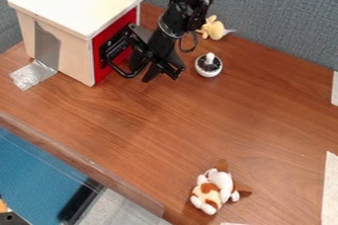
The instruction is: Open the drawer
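Camera view: we use the white box (82,2) as the reference for all positions. The drawer (99,72) is set in the side of the white box that faces right in the view. Its red front is partly covered by the black handle assembly (122,73) and by the arm, so we cannot read its full outline or establish how far it sits in or out.

The black gripper (160,72) hangs just to the right of the white box, at the handle assembly. Black parts overlap here; the gripper is partly closed, but we cannot tell whether it is pinching anything, nor whether it touches the handle assembly. The upper arm (178,17) is cut off above and to the right of the white box.

Right of the white box, beyond the gripper, we find a white round container (208,72) with dark contents too small to identify. Behind it is a yellow toy (214,28), its shape partly hidden by the arm. A brown-and-white plush toy (215,189) lies well apart from the white box, toward the camera and to the right; its features are indistinct. Silver-grey tape (31,74) runs from the foot of the white box onto the wooden table (158,125).
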